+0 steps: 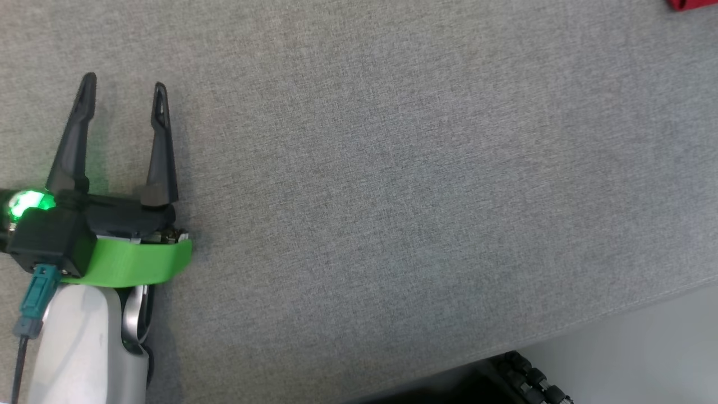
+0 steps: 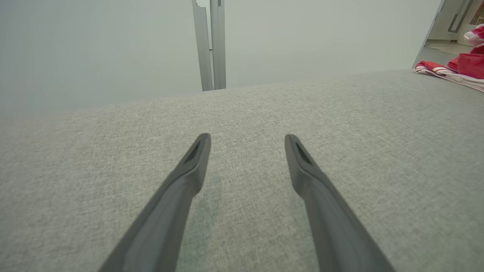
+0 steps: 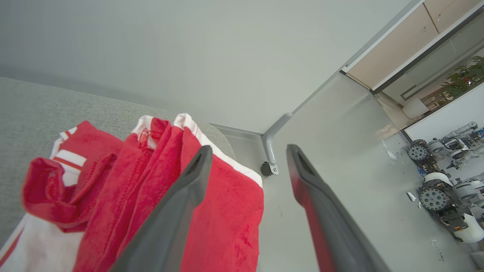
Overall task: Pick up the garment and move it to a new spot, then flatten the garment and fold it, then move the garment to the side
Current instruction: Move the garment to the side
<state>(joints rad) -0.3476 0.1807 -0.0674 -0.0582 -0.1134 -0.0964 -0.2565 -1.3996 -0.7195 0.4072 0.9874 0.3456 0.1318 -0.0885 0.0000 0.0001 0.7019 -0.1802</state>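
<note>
The left gripper [image 1: 124, 84] has its two long dark fingers spread wide with nothing between them, poised over the grey fabric surface [image 1: 392, 196], which has a fine heathered weave. The right gripper [image 3: 249, 149] is also parted, its tapered matte fingers clasping nothing. One finger crosses in front of the garment [image 3: 227, 211]; I cannot tell whether it touches. The garment is nubby red cloth with white bands, crumpled in soft folds at the surface's corner, well apart from the left gripper
</note>
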